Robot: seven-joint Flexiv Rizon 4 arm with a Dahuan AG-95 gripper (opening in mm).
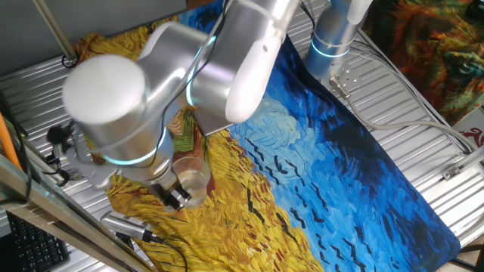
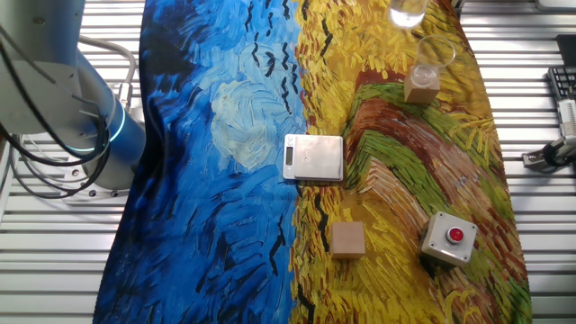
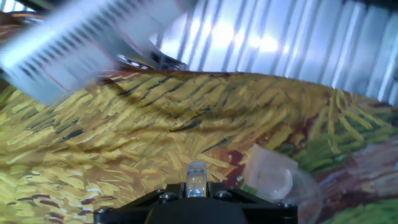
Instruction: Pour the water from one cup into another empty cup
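The clear tumbler is held in the air over the cloth, and the other fixed view cuts it off at the top. Any water in it is too faint to make out. A second clear cup stands upright on a small wooden block on the brown and green strokes, and shows blurred at the lower right of the hand view. My gripper holds the tumbler high above the table, with the arm covering most of it. In the hand view a small clear piece shows at the gripper.
A silver scale lies mid-cloth, with a wooden block and a red-button box beyond it. A keyboard and cables lie on the metal table beside the cloth. The robot base stands at the blue side.
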